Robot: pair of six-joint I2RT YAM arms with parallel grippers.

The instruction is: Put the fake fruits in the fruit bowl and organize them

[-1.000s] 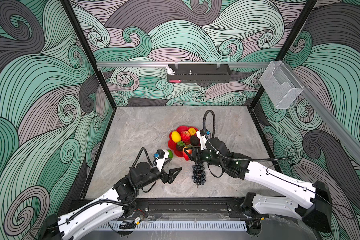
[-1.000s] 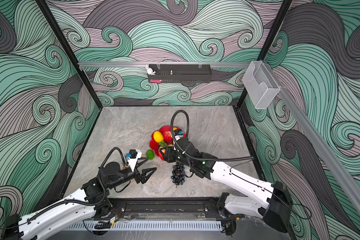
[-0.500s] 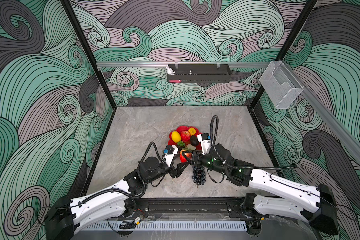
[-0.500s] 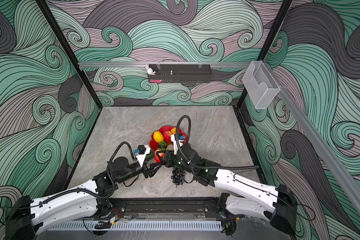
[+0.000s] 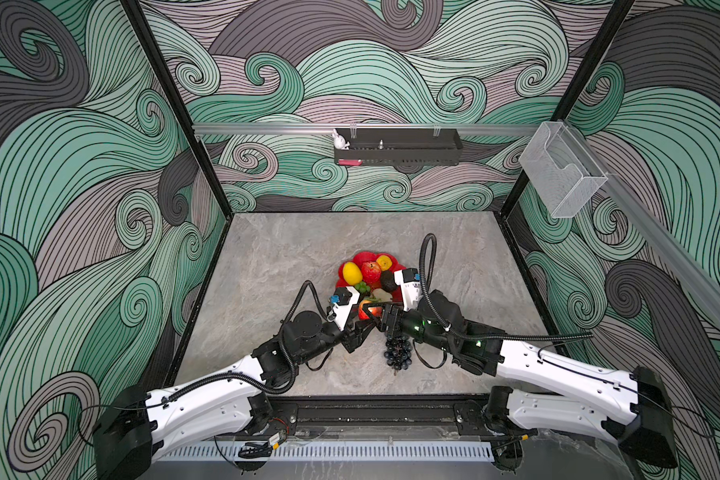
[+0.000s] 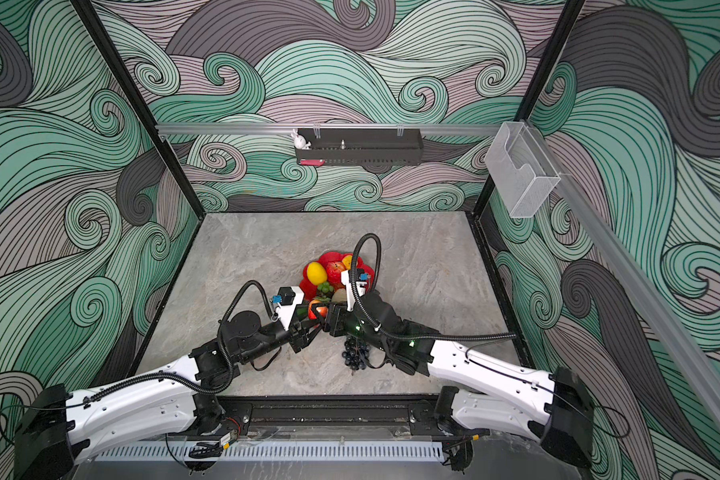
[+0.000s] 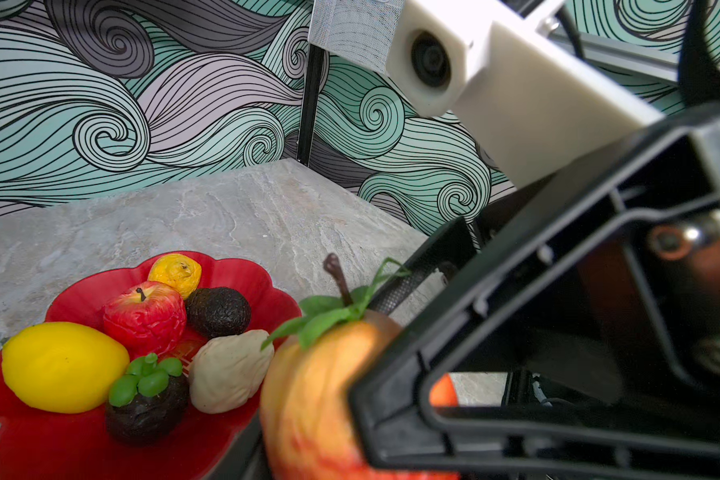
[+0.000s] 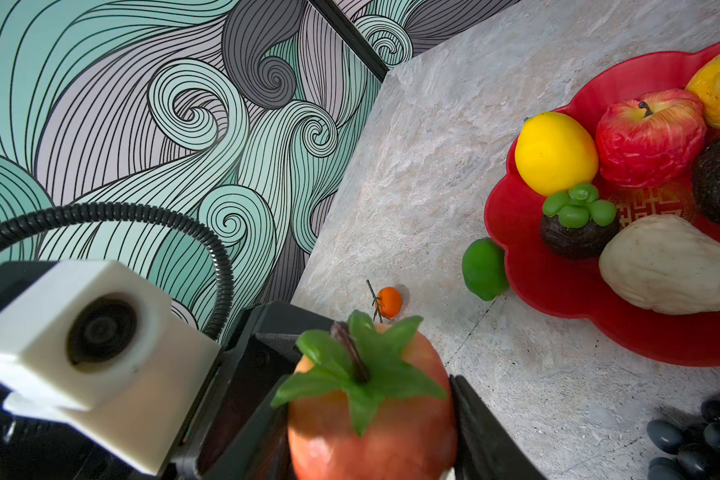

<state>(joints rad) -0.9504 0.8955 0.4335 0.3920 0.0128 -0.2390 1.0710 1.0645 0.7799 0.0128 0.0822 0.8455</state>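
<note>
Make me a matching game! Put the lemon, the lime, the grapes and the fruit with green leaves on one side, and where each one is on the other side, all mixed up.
Things:
1. lemon
2. lime
3. grape bunch
4. leafy orange-red fruit

Places:
A. on the table, apart from the red bowl
B. held by the right gripper
C. inside the red bowl
D. on the table, just outside the bowl's rim

Pairs: 1-C, 2-D, 3-A, 4-B
</note>
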